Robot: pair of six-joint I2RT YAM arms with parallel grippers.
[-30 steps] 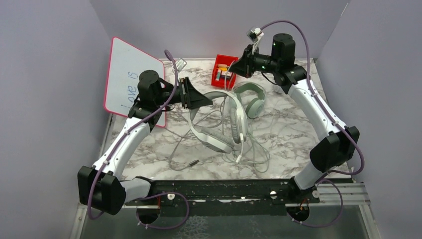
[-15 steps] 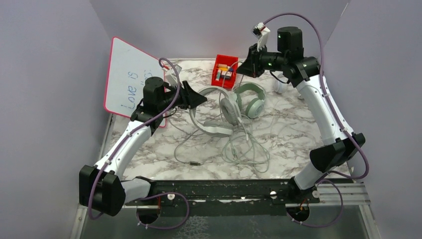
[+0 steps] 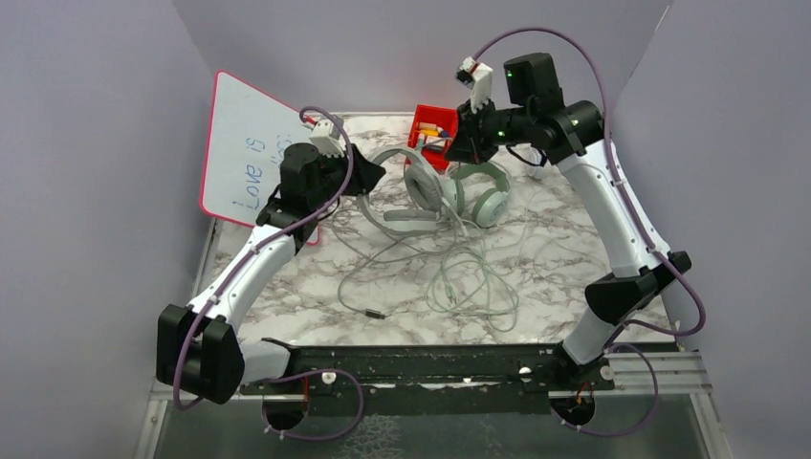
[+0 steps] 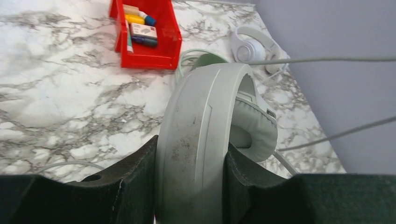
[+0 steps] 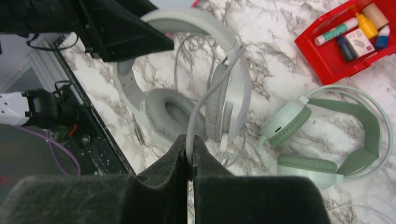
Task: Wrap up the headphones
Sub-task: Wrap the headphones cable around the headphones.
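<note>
A marble-patterned table [image 3: 564, 258] is enclosed on three sides by plain grey walls [image 3: 383, 48], and a black rail [image 3: 430, 368] is fixed along its near edge. A pink-framed whiteboard [image 3: 244, 153] with blue writing is propped at the left wall. A red bin [image 4: 149, 61] of markers and small items is set at the back of the table. The grey-white headset [image 3: 419, 186] is held toward the back of the table: its headband is grasped by the left gripper [image 3: 368, 175], and its thin cable [image 5: 205, 102] is pinched in the clenched right gripper [image 5: 189, 142]. The mint-green headset [image 3: 483, 191] is laid just beside it on the marble. The small white headset [image 4: 254, 44] is seen by the right wall. Loose cable loops [image 3: 478, 287] are spread over the middle of the table.
</note>
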